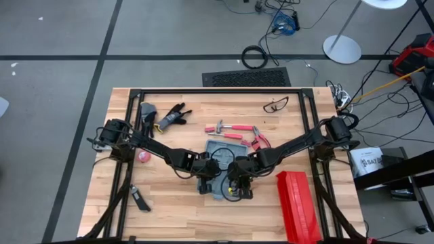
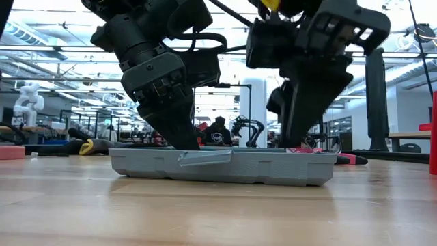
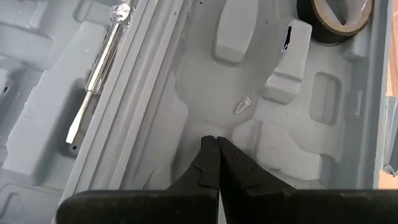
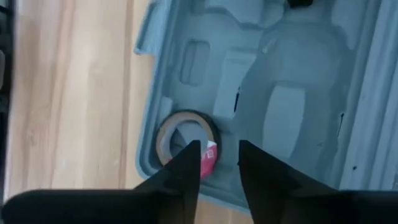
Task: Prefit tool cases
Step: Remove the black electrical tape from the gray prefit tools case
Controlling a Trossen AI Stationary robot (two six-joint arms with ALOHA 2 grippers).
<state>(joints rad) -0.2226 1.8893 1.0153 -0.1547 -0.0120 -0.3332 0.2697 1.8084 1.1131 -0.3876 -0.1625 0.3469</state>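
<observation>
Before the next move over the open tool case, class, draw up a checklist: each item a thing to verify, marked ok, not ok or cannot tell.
1. Tool case lies open and flat on the table: ok.
2. Screwdriver lies in its slot: ok.
3. Tape roll sits in its round pocket: ok.
4. Right gripper open, nothing between its fingers, just above the tape roll: ok.
5. Left gripper shut, empty, over a bare moulded slot: ok.
6. Hammer and pliers packed: not ok, both on the table beyond the case.
</observation>
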